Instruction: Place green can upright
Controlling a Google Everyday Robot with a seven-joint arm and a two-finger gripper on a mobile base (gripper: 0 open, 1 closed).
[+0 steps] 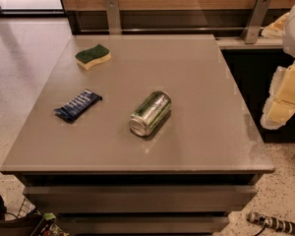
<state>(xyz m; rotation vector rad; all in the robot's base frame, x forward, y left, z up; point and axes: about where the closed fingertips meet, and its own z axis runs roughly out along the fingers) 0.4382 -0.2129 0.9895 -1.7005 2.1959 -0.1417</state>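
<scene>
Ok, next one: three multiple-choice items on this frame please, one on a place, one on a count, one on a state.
1. How is the green can placed? A upright; B on its side; C crushed flat.
2. How many things lie on the table? A one; B two; C three.
3. Where is the gripper? A beyond the table's right edge; B above the can; C over the far left corner.
Answers: 1 B, its side rests on the tabletop. 2 C, can, sponge and dark blue packet. 3 A, it hangs right of the table, apart from everything.
</scene>
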